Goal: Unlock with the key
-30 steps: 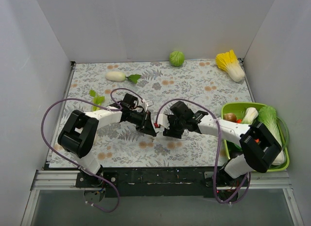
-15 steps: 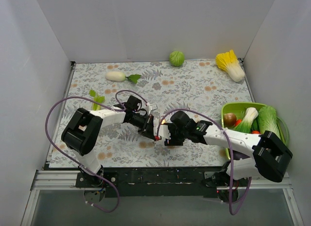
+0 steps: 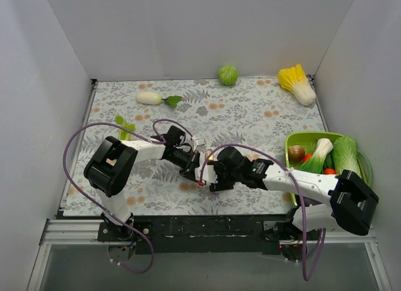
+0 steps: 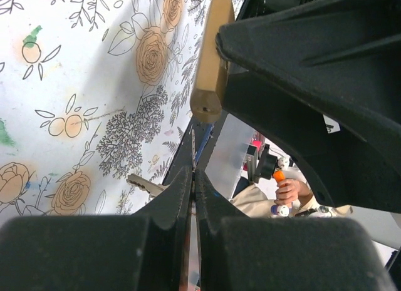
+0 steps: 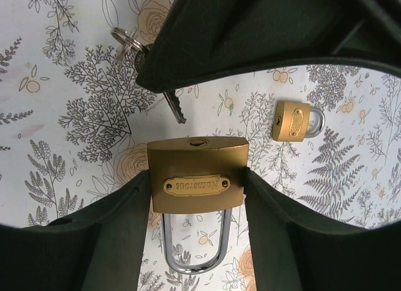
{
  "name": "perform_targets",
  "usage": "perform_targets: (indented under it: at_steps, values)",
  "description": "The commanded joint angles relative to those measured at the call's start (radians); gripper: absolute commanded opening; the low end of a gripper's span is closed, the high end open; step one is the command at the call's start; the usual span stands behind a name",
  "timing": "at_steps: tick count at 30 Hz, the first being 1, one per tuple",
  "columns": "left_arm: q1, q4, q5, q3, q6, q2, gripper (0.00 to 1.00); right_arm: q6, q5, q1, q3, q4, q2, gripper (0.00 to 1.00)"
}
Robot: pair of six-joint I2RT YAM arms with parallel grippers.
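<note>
Two padlocks: both brass with steel shackles; the held padlock is in the right end effector, the second padlock lies apart on the flowered tabletop.
Writing: raised script on the small plate, perhaps "Numerous", not sure.
Right end effector: fingers apart, clamped on both sides of the held padlock's body.
Left end effector: fingers together, pinching the key.
Key tip: near the keyhole, not inside.
</note>
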Motion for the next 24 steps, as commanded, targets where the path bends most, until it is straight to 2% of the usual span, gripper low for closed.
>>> perform_targets:
  at_steps: [1,24]
  values:
    - [-0.004,-0.001,0.015,0.025,0.011,0.000,0.00,-0.017,-0.003,0.022,0.040,0.066,-0.007,0.01]
    - [-0.004,0.002,0.034,0.029,0.013,0.005,0.00,-0.013,0.011,0.059,0.063,0.035,0.025,0.01]
